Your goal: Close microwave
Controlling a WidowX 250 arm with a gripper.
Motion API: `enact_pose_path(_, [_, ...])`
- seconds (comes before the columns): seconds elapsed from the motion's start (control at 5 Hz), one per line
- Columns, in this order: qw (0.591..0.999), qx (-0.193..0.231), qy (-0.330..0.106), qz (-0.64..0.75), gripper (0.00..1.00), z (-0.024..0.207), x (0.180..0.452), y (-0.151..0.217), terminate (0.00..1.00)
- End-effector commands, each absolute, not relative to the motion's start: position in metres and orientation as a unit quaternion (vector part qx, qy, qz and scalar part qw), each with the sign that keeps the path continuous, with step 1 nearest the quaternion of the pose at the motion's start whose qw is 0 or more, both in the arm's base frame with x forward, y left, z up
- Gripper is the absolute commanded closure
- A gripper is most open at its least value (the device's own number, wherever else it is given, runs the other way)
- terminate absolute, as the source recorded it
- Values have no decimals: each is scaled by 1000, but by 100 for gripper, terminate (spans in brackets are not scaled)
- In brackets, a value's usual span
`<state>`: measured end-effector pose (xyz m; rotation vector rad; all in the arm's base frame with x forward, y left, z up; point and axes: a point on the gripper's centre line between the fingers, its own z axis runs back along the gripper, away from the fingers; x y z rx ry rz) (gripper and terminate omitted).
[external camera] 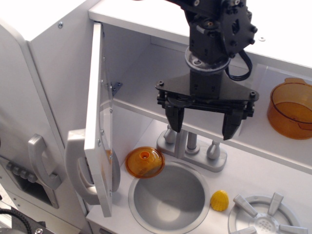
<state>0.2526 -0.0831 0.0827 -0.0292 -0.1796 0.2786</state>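
Observation:
The microwave (141,73) is a white box compartment at the upper middle, with its inside empty. Its white door (95,122) stands wide open, swung out toward me and seen nearly edge-on, hinged at the left. A grey handle (77,165) is on the door's lower outer edge. My black gripper (204,126) hangs in front of the compartment's shelf, to the right of the door and apart from it. Its two fingers point down, are spread apart and hold nothing.
A round grey sink (168,197) lies below, with a grey faucet (192,148) behind it. An orange lid (145,162) sits left of the sink, a small yellow piece (219,200) right of it, a burner (263,219) at the lower right. An orange pot (291,108) stands on the right shelf. A grey door handle is at the left.

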Motion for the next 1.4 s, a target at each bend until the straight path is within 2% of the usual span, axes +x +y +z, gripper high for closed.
enact_pose_path(0.0, [986, -15, -89, 139, 0, 83, 253, -83, 0])
enact_pose_path(0.4, [984, -82, -99, 123, 0, 151, 209, -89, 0])
enact_pose_path(0.6, [981, -107, -116, 109, 0, 179, 179, -71, 0])
enact_pose_path(0.8, [979, -112, -131, 106, 0, 189, 151, -42, 0])
enact_pose_path(1.0, [980, -88, -133, 117, 0, 185, 140, -14, 0])
enact_pose_path(1.2, [978, -86, -125, 144, 0, 168, 148, 11, 0])
